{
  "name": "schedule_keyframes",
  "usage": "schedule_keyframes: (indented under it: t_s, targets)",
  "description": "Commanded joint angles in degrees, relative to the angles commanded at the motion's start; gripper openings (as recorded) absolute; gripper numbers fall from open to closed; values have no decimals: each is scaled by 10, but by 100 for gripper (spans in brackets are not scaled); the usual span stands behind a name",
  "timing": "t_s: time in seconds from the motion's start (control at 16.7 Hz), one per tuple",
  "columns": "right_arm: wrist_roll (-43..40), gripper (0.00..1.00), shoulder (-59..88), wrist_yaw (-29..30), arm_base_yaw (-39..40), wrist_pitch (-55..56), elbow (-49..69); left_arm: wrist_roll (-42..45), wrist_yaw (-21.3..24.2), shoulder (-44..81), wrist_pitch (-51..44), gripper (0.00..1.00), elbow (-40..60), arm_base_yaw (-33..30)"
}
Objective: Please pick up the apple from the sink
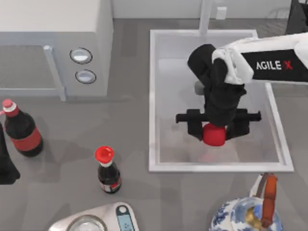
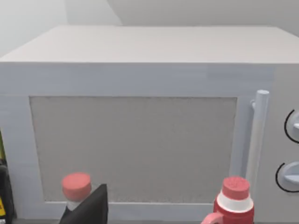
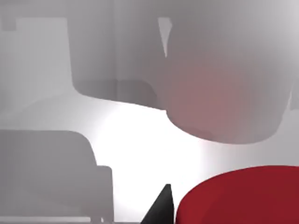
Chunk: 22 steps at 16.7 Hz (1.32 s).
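- The right gripper [image 1: 214, 131] was down inside the sink [image 1: 155, 96], toward the near wall, its fingers set on either side of the apple [image 1: 213, 134] and closed against it
- The apple sat between those fingers over the basin floor; whether it touched the floor could not be told
- In the right wrist view the apple [image 3: 243, 196] was close up, with a dark fingertip [image 3: 161, 205] just beside it and a red glow on the white basin wall behind
- The right arm [image 1: 269, 62] reached in from the table's right side, across the sink rim
- The left gripper [image 1: 7, 166] was parked at the table's left edge, beside a cola bottle [image 1: 21, 130]; whether its fingers were open or closed could not be told
- A microwave [image 1: 53, 43] stood at the back left, with two round knobs [image 1: 81, 56]
- A sauce bottle [image 1: 108, 169] with a red cap stood on the table left of the sink, apart from it
- A scale [image 1: 103, 219] lay at the near edge, a blue-and-white teapot [image 1: 248, 214] at the near right
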Motion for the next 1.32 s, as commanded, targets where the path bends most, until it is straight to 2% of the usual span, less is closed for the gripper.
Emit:
schedule_keyframes:
  t_s: [0.42, 0.6, 1.08, 1.32]
  targets:
    - [-2, 0, -66, -1, -1, -299, 207, 0, 0, 0, 0, 100, 0, 0]
    - [-4, 0, -96, -1, -3, -384, 273, 0, 0, 0, 0, 100, 0, 0]
    - [-6, 0, -110, -2, -3, -414, 299, 0, 0, 0, 0, 100, 0, 0]
    - [-52, 0, -166, -4, -50, -399, 236, 0, 0, 0, 0, 100, 0, 0]
